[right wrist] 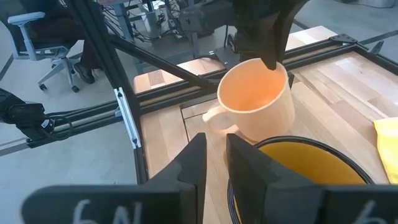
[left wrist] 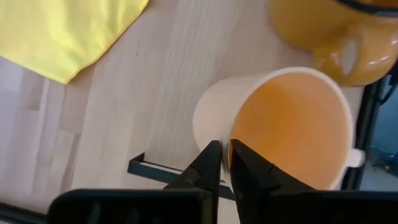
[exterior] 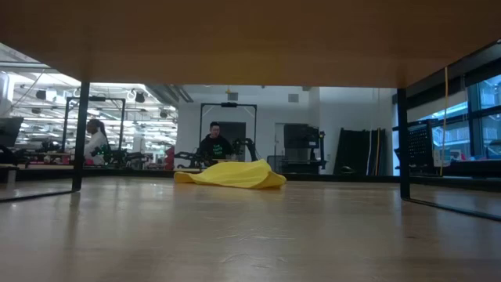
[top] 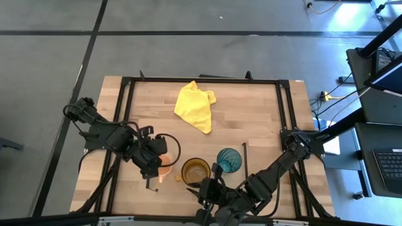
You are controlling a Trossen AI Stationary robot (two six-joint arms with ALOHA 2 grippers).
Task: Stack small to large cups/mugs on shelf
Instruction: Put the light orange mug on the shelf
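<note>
Three cups stand in a row on the shelf (top: 188,152). From left to right they are the pale-orange mug (top: 166,169), the amber mug (top: 195,171) and the teal tumbler (top: 228,159). My left gripper (left wrist: 225,149) reaches down from the table's left and is shut on the pale-orange mug (left wrist: 286,130). My right gripper (right wrist: 216,140) reaches in from the near edge and is part open above the amber mug (right wrist: 305,168). The low view looks out from under the shelf (exterior: 250,39) and shows no cup and no gripper. My left gripper pinches the pale-orange mug's rim (left wrist: 232,130) on the side opposite the handle, one finger inside and one outside. The fingers (right wrist: 268,37) come steeply from above. The mug stays nearly upright; the amber mug hides its base. My right gripper hovers above the amber mug's dark rim (right wrist: 261,144) on the mug's near side, its fingers part open. The fingers slant down from the near edge. The mug is upright.
A crumpled yellow cloth (top: 195,105) lies on the far middle of the table, clear of the cups. Thin black uprights (top: 245,158) mark the shelf's ends, and the table's black frame (top: 284,113) runs along its sides. People sit in the room beyond (exterior: 214,141).
</note>
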